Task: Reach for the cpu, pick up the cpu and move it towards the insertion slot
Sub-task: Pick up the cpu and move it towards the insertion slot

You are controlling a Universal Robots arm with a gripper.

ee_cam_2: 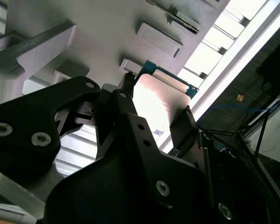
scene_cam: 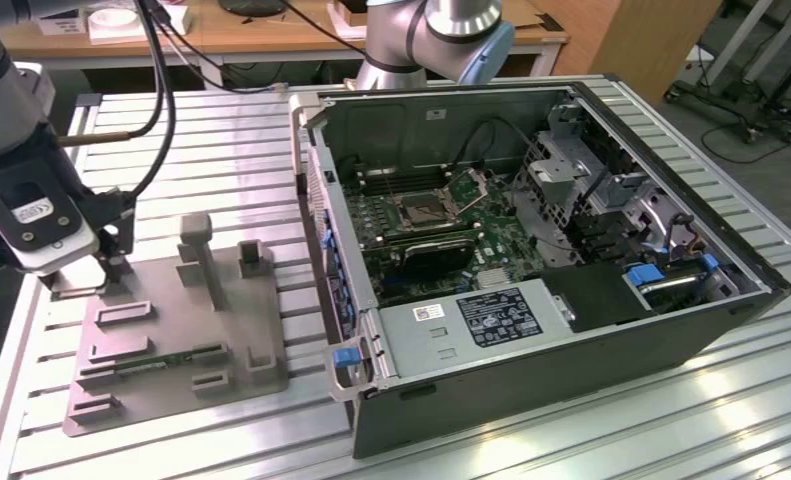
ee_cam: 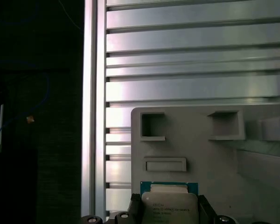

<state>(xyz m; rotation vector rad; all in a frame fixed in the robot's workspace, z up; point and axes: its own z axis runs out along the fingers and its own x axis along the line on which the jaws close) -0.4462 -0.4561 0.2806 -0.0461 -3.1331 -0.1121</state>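
The arm (scene_cam: 22, 150) hangs over the far corner of the grey tray (scene_cam: 168, 340) on the exterior view's left. Its jaws are raised clear of the tray. In both wrist views, the jaws press on two opposite edges of the cpu (ee_cam: 170, 198), grasping it well above the tray's (ee_cam: 200, 154) pale face; its silvery top (ee_cam_2: 154, 102) shines between them. The insertion slot (scene_cam: 422, 210) sits well apart, inside the open computer case (scene_cam: 529, 350) on the slatted metal surface (scene_cam: 208, 130). A green memory stick (scene_cam: 155, 362) lies in the tray.
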